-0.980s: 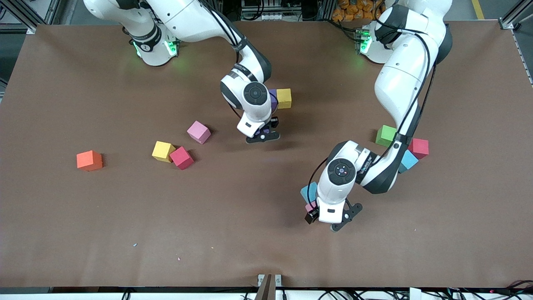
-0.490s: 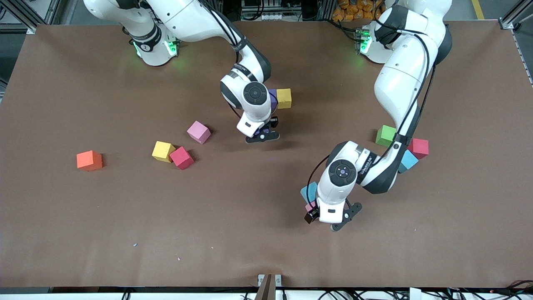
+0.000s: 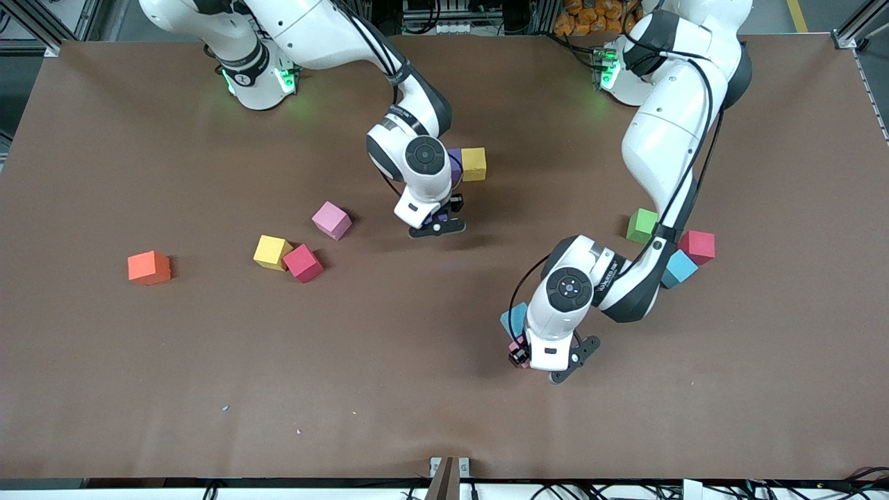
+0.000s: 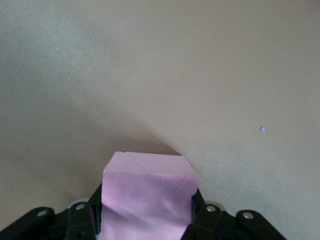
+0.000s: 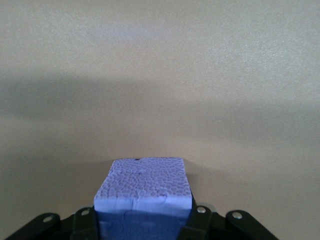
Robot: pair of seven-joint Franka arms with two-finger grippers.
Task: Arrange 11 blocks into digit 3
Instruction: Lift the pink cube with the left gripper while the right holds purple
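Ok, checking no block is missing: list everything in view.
Orange block: 1, orange, right arm's end.
Yellow block, red block: 2, touching, nearby.
Pink block: 1, pink, farther than those.
Purple block, second yellow block: 2, side by side, mid-table.
Green block, second red block: 2, left arm's end.
Light blue blocks: 2, one beside second red block, one by left gripper.
Table: 1, brown.
Right gripper: shut on held purple block, over mid-table.
Left gripper: closing on pink block.

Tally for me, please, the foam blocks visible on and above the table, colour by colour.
Pink blocks: 2
Purple blocks: 2
Yellow blocks: 2
Light blue blocks: 2
Red blocks: 2
Orange block: 1
Green block: 1
Total: 12
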